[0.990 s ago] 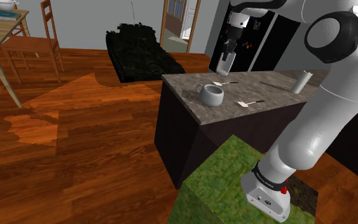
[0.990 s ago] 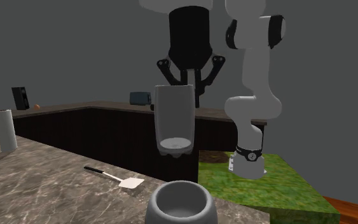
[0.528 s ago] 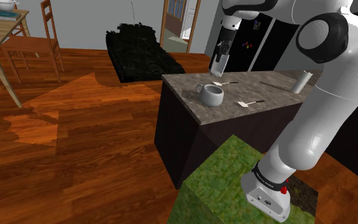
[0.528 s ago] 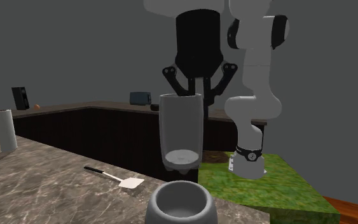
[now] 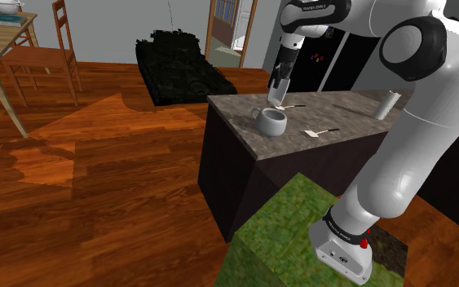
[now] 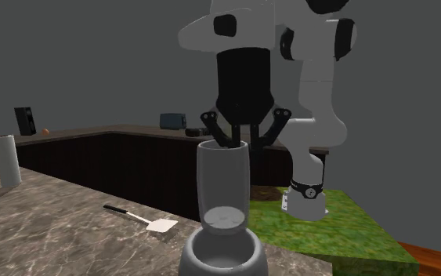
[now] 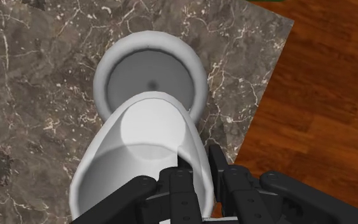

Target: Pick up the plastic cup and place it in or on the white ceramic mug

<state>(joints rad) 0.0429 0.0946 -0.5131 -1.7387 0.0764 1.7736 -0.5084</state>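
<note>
Holding: the tall grey cup (image 6: 224, 188) is clasped by one wall at its rim between the closed-in fingers of the gripper (image 6: 240, 139), which sits at 12 o'clock of the cup.
Cup axis: upright in the second exterior view, mouth up, base down.
Cup to mug: the grey mug (image 6: 199, 263) is seen at 6 o'clock of the cup, with the cup's base at the level of the mug's rim; contact cannot be told.
Centring: in the wrist view the cup (image 7: 142, 153) is laid over the gripper-side part of the mug's mouth (image 7: 151, 39), so a slight offset is judged.
Shoulder check: the mug (image 5: 272, 124) is found at 6 o'clock of the gripper (image 5: 281, 80).
Support: the mug is borne by the marble counter (image 6: 70, 235).
Next move: a straight descent is called for, then release.
</note>
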